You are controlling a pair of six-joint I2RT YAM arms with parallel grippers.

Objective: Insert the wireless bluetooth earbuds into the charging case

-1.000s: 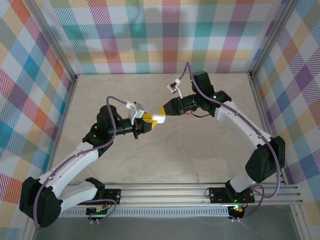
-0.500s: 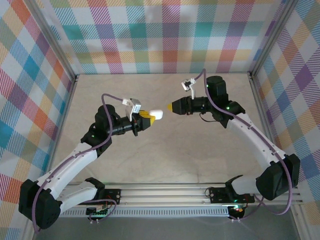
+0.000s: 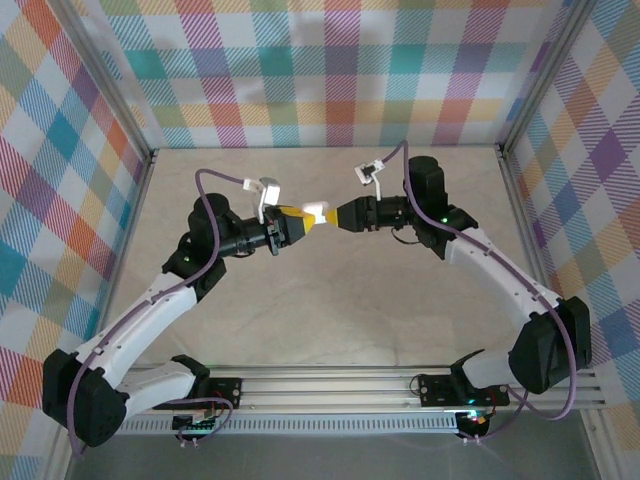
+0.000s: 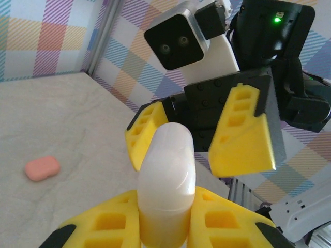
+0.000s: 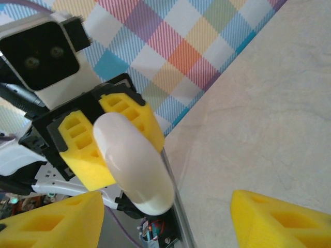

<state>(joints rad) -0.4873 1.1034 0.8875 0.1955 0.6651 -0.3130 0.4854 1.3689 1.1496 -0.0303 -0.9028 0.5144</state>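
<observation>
the right gripper (image 3: 340,216) has swung back in since half a second ago, jaws now spread wide at the tip of the white case (image 3: 318,212), which the left gripper (image 3: 300,220) still clamps in mid-air. any buds inside it are hidden, and a pink blob (image 4: 41,168) on the table (image 3: 330,300) is too small to name.

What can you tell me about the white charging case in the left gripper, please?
The white charging case is a smooth, glossy, pebble-shaped plastic shell with a faint seam, closed as far as shows. The left gripper clamps one end between yellow fingers, above the table. Its free rounded end points between the open right gripper's fingers, apparently untouched.
</observation>
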